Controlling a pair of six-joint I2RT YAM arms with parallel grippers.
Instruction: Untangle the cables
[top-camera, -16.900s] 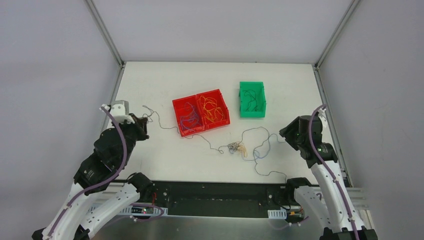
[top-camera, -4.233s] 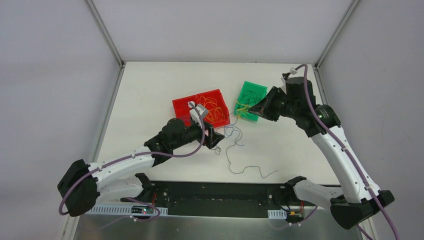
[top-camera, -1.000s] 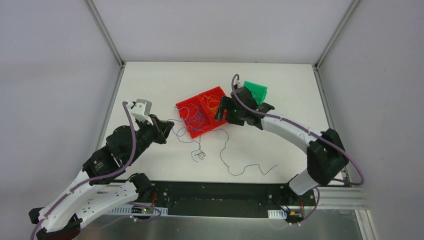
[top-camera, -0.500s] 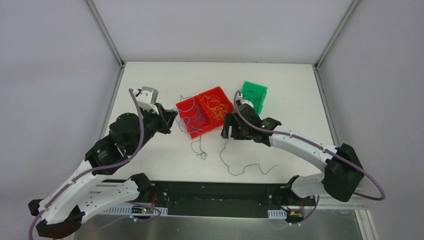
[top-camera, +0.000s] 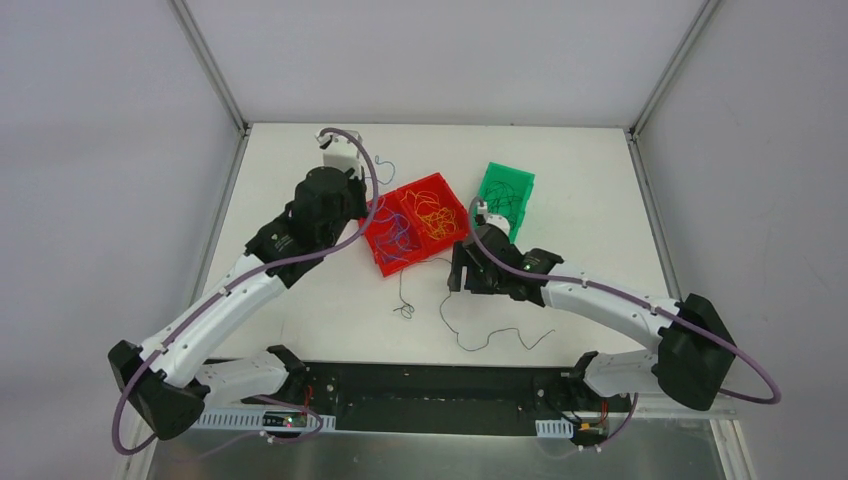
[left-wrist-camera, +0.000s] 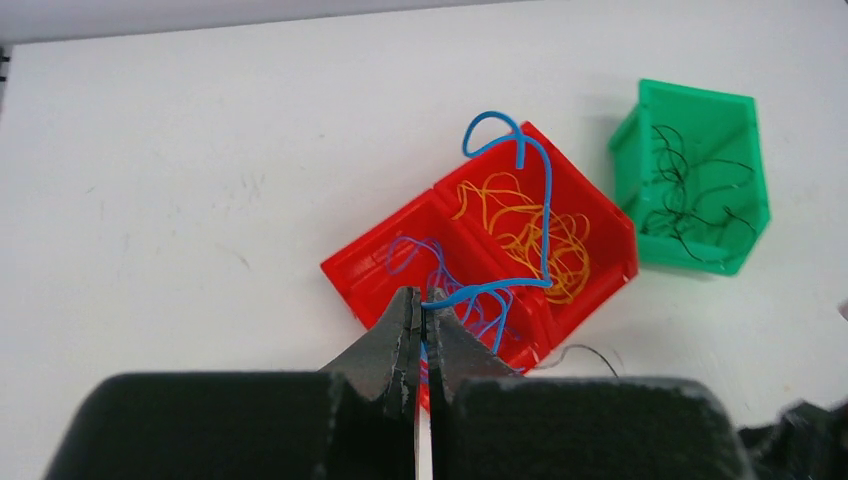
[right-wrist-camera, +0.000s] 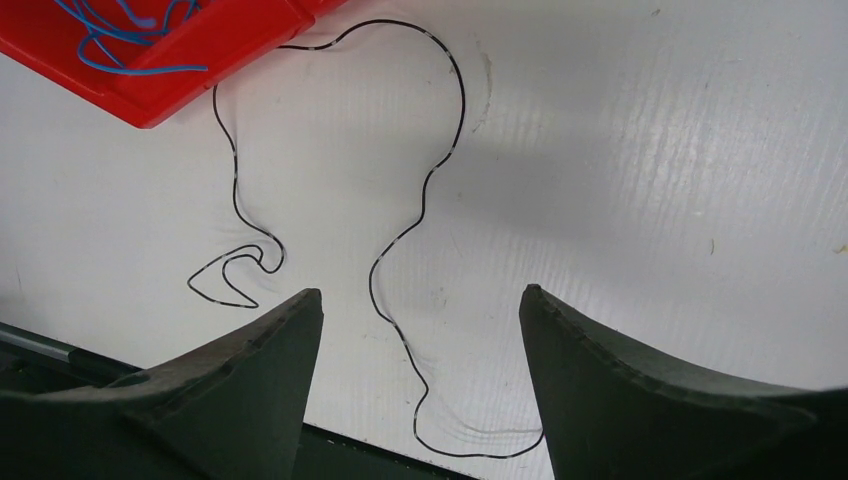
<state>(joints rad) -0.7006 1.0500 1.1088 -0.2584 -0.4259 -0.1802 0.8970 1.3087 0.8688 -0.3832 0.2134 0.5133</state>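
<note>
White matte tabletop (top-camera: 590, 210), framed by metal rails. Near the middle, a red two-compartment plastic bin (left-wrist-camera: 368, 258), turned askew. To its right and apart from it, a smaller green plastic bin (left-wrist-camera: 697, 264), also set at an angle. In front of the red bin, a thin black cable (right-wrist-camera: 463, 95) lying in loose curves from the bin's near wall: one branch ending in a small hooked loop, the other trailing toward the near edge.
</note>
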